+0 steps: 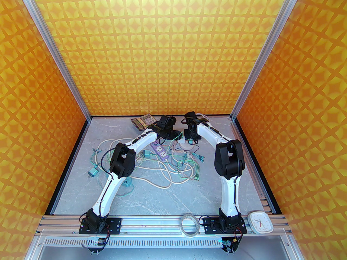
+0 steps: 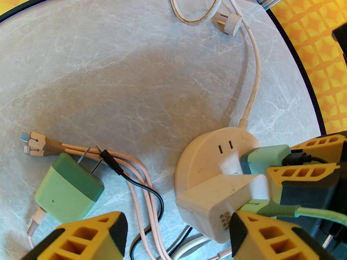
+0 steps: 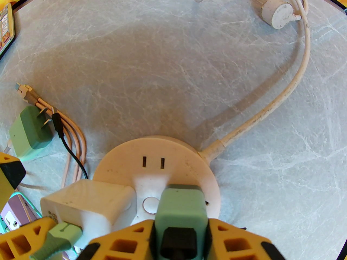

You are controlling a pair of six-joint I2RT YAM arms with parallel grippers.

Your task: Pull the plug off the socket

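Top cam: round cream plastic socket hub [image 1: 187,146] sits far-centre; L wrist: left gripper [image 2: 176,234] wide, holding nothing; R wrist: right gripper [image 3: 180,242] pinching pale-green square plug [image 3: 180,204] seated in hub – unpinned hub may lift w/ it

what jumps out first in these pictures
The loud orange patterned walls around the table, then the tangle of cables at its middle. Up close, the right tool is clamped on a green plug seated in a round cream socket.
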